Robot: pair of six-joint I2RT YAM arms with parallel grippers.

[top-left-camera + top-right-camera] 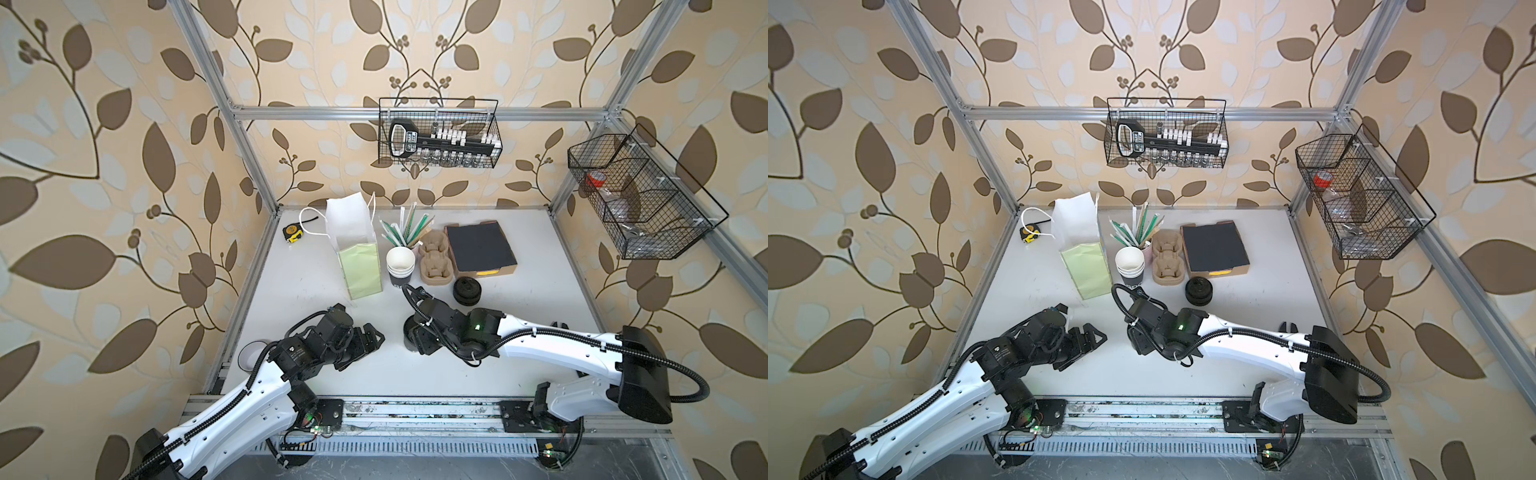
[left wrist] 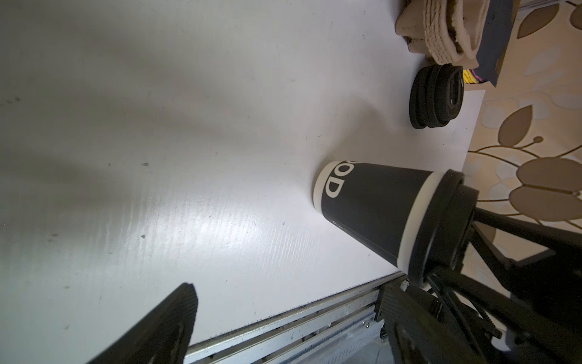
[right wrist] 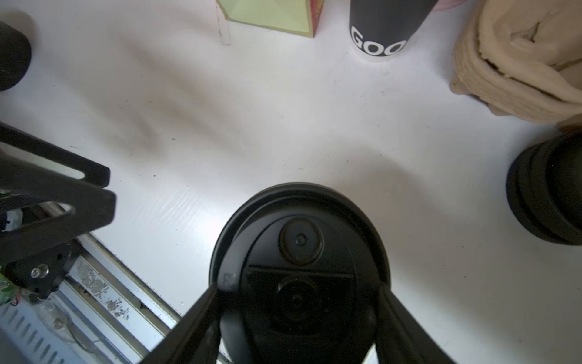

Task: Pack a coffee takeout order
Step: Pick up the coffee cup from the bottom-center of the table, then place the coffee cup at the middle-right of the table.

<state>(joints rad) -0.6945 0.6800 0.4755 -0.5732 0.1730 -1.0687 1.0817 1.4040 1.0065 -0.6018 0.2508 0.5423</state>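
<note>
A black paper cup is held upright over the white table near the front edge, with a round black lid on its rim. My right gripper comes down from above, one finger against each side of the lid, shut on it. In both top views the right gripper hides most of this cup. My left gripper hovers just left of the cup, open and empty. The tan pulp carrier lies at the back, beside the dark sheet on a flat box.
A stack of black cups stands left of the carrier, and a stack of black lids sits in front of the box. A white paper bag with a green side lies open at back left. Behind are straws and a tape measure.
</note>
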